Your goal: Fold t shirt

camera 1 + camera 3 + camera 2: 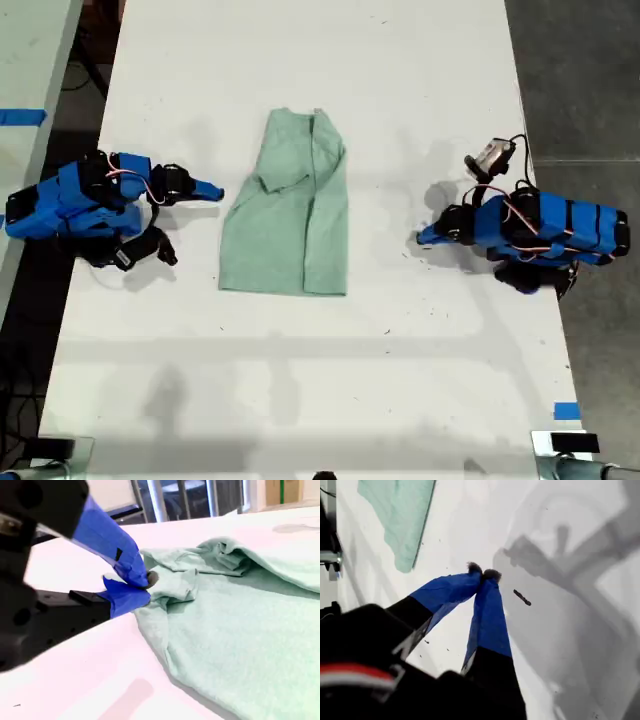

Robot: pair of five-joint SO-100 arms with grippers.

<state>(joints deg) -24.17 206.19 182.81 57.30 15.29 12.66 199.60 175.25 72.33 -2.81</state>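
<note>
- While the t shirt (288, 205) lies narrowed lengthwise on the worktop (420, 80), a crosswise fold appears outstanding.
- My first gripper (483, 573): fingers closed, empty.
- My second gripper (145, 585): fingers closed beside the cloth; grip uncertain.

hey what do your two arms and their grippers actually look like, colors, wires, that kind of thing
Both arms are built of blue and black segments. My first gripper has two tapering jaws wrapped in blue tape with dark tips, on a black body marked with a red and white band. My second gripper has the same blue-taped jaws on black parts. In the exterior view, thin red and white wires loop over both arms.
</note>
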